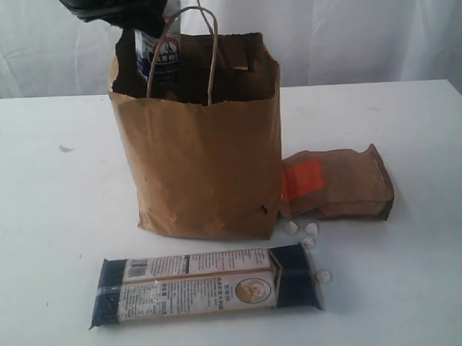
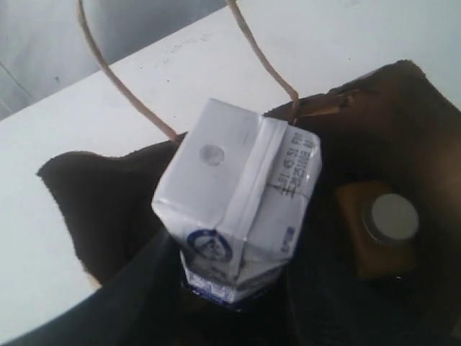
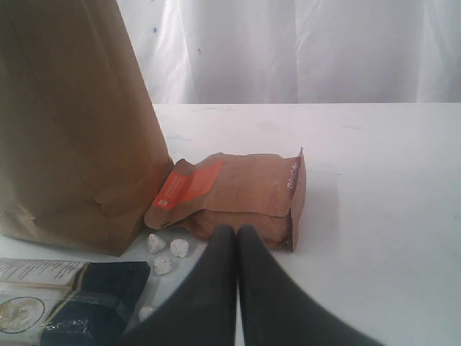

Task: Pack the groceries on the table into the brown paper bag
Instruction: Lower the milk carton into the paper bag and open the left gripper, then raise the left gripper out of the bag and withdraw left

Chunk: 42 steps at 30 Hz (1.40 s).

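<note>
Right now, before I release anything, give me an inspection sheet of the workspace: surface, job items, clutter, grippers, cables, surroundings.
Surface: white table, flat and mostly bare.
Job's things: brown paper bag upright and open; jar with a pale lid already inside; noodle pack flat in front of the bag; brown pouch lying beside the bag; four candies loose between pouch and noodle pack.
Clutter: one small grey fleck on the table.
Grippers: left gripper shut on the carton at the bag's mouth; right gripper shut, empty, held well above the table, away from the pouch.
Cables: nothing seen.
Surroundings: white curtain behind the table.
</note>
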{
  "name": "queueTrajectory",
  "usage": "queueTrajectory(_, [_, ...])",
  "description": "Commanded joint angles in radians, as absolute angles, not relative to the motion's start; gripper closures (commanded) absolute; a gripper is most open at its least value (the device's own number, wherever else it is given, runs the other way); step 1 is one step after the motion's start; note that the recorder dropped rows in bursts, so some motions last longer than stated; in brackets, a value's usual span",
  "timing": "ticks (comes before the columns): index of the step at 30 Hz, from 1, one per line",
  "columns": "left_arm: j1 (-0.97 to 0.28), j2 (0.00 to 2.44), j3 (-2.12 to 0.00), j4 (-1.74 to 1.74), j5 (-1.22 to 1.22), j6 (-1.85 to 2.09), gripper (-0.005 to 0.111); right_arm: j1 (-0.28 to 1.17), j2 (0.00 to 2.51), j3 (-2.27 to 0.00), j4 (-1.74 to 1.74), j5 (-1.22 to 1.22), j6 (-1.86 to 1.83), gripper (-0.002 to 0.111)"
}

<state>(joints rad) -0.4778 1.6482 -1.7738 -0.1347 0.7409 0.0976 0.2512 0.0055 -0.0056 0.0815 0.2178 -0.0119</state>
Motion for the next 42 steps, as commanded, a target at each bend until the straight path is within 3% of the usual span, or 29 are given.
queueTrajectory(1, [-0.482,1.672,-1.785,-0.245,0.737,0.165,0.107,0.247,0.0,0.0,0.074,0.22,-0.007,0.108])
queueTrajectory(9, [-0.482,1.739,-1.777,-0.251,0.827,0.192,0.106,0.247,0.0,0.0,0.074,0.22,-0.007,0.108])
queueTrajectory(12, [-0.482,1.765,-1.777,-0.251,0.865,0.225,0.097,0.247,0.0,0.0,0.074,0.22,-0.007,0.108])
queueTrajectory(15, [-0.482,1.78,-1.777,-0.246,0.883,0.224,0.079,0.247,0.0,0.0,0.074,0.22,-0.007,0.108])
queueTrajectory(20, [-0.482,1.786,-1.777,-0.247,0.885,0.209,0.031,0.247,0.0,0.0,0.074,0.22,-0.007,0.108])
queueTrajectory(24, [-0.482,1.78,-1.777,-0.247,0.883,0.197,0.014,0.247,0.0,0.0,0.074,0.22,-0.007,0.108])
queueTrajectory(38, [-0.482,1.662,-1.805,-0.247,0.935,0.18,0.014,0.247,0.0,0.0,0.074,0.22,-0.007,0.108])
queueTrajectory(40, [-0.482,1.633,-1.805,-0.24,0.971,0.176,0.019,0.247,0.0,0.0,0.074,0.22,-0.007,0.108])
queueTrajectory(42, [-0.482,1.602,-1.805,-0.209,0.996,0.171,0.035,0.247,0.0,0.0,0.074,0.22,-0.007,0.108])
